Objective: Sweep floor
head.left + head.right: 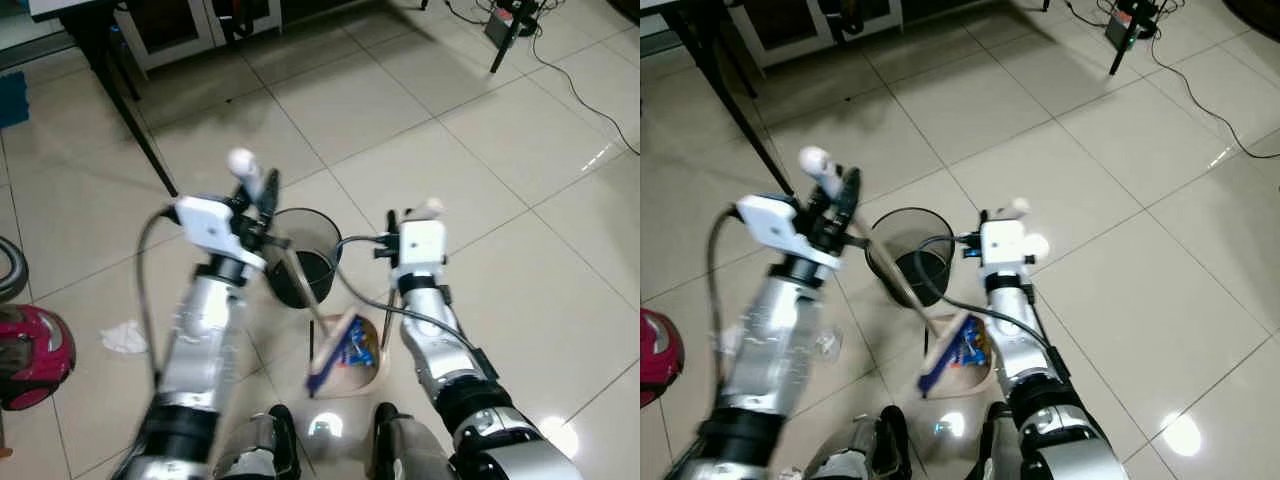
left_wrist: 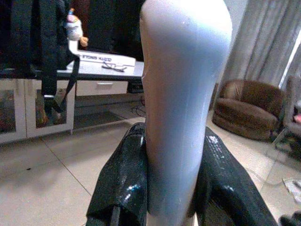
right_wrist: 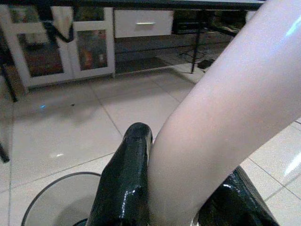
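Observation:
My left gripper point(image 1: 262, 205) is shut on the white top of the broom handle point(image 1: 243, 165); up close the handle point(image 2: 183, 108) sits between both black fingers point(image 2: 124, 183). The thin stick slants down past the black bin point(image 1: 300, 260) to the blue brush head point(image 1: 328, 358). The brush rests at the cream dustpan point(image 1: 368, 378), which holds a blue wrapper point(image 1: 358, 346). My right gripper point(image 1: 415, 215) is shut on the dustpan's pale upright handle point(image 3: 221, 132), right of the bin rim point(image 3: 56, 188).
A crumpled white paper point(image 1: 124, 338) lies on the tiles to my left, near a red vacuum cleaner point(image 1: 30, 355). A black table leg point(image 1: 130, 110) slants down behind the left arm. A cabinet point(image 1: 190, 25) stands at the back; cables point(image 1: 590, 95) and a stand point(image 1: 510, 35) are far right.

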`<state>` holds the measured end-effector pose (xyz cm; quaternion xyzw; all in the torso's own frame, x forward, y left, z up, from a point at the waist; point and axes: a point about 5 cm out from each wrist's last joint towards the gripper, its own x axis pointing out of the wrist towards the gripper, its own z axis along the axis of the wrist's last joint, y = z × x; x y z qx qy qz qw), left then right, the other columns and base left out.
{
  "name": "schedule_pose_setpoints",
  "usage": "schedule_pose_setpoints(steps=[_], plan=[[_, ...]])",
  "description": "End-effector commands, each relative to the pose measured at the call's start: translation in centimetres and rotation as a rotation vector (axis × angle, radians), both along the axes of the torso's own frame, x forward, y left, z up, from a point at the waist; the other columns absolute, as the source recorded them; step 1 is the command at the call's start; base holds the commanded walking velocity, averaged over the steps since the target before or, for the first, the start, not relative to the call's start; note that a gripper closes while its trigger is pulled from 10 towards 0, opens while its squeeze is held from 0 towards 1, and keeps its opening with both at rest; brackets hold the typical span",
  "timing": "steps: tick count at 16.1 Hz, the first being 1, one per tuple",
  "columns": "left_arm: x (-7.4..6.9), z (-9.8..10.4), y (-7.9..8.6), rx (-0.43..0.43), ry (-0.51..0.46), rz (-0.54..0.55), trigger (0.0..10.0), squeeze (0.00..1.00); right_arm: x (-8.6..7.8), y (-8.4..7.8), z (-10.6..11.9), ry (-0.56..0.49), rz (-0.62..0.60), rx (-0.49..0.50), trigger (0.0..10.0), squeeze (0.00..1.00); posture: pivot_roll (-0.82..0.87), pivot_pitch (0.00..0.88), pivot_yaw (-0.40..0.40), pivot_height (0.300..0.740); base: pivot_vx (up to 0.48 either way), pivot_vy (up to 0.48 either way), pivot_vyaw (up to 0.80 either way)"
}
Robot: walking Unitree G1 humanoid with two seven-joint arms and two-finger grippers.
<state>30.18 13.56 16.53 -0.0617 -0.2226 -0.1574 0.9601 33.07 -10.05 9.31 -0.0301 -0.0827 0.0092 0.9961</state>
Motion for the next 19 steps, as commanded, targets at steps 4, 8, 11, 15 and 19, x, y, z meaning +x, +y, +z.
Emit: schedule_pose_setpoints(steps=[4, 8, 11, 15, 19], plan=[[-1.2, 1.0, 2.5, 0.074, 0.011, -0.049, 10.0, 0.00, -0.8, -2.0, -1.2, 0.044, -0.055, 0.048, 10.0, 0.00, -0.03, 0.200, 0.031, 0.740, 0.000, 0.000, 0.00], [-1.7, 2.9, 5.3, 0.096, 0.023, -0.080, 10.0, 0.00, -1.0, -4.2, -1.0, 0.038, -0.092, 0.090, 10.0, 0.00, -0.02, 0.173, 0.034, 0.740, 0.000, 0.000, 0.00], [-1.6, 3.4, 6.7, 0.118, 0.029, -0.049, 10.0, 0.00, -1.4, -5.8, -1.6, 0.064, -0.128, 0.107, 10.0, 0.00, -0.01, 0.160, 0.038, 0.740, 0.000, 0.000, 0.00], [-1.4, 3.0, 8.2, 0.235, 0.059, 0.056, 10.0, 0.00, -1.6, -7.1, -0.7, 0.056, -0.131, 0.164, 10.0, 0.00, -0.02, 0.137, 0.045, 0.740, 0.000, 0.000, 0.00], [-2.6, -0.3, 9.0, 0.321, 0.194, 0.125, 10.0, 0.00, -2.3, -9.2, 3.7, 0.052, -0.005, 0.196, 10.0, 0.00, -0.05, 0.128, 0.055, 0.740, 0.000, 0.000, 0.00]])
